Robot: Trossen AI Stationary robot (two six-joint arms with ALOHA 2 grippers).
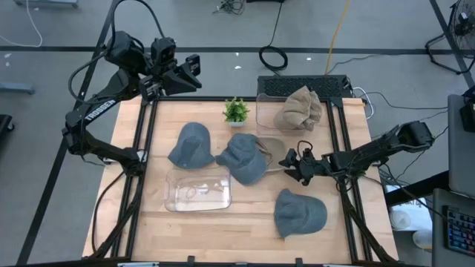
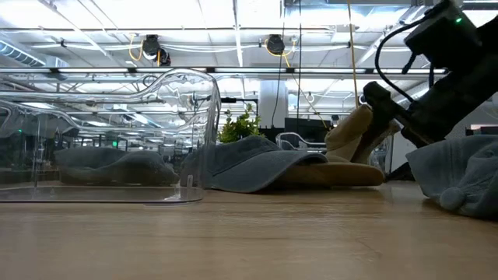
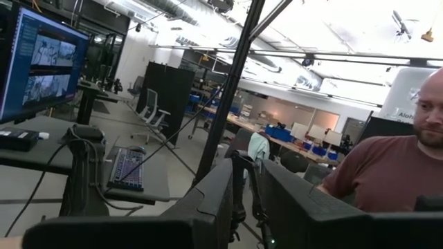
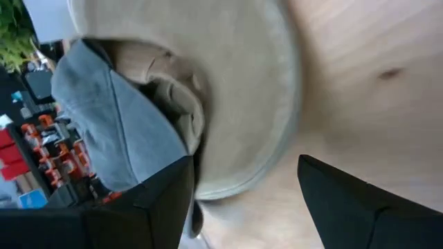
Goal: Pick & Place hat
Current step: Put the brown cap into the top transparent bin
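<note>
A tan cap (image 1: pixel 272 146) lies on the table's middle with a blue-grey cap (image 1: pixel 243 159) resting on its crown; the low view shows the tan cap (image 2: pixel 336 173) under the blue-grey cap (image 2: pixel 257 159). My right gripper (image 1: pixel 290 162) is low at the tan cap's right side and open. In the right wrist view its fingers (image 4: pixel 163 197) stand on either side of the tan brim (image 4: pixel 249 90). My left gripper (image 1: pixel 191 70) is raised beyond the table's far left corner, slightly open, and its wrist view sees only the room. My right gripper (image 4: pixel 242 162) comes at the tan cap's brim edge (image 4: pixel 239 181) at a slant, from the table's right. The brim lies flat on the wood between the open fingers. Whether a finger touches it, I cannot tell.
Other hats: a blue-grey one (image 1: pixel 192 144) at left, another (image 1: pixel 300 213) near the right front, and a tan one (image 1: pixel 300 108) in a clear bin at the far right. An empty clear bin (image 1: pixel 198 191) sits front centre, a small plant (image 1: pixel 236 111) at the far edge. A person (image 3: pixel 387 173) shows beyond the table.
</note>
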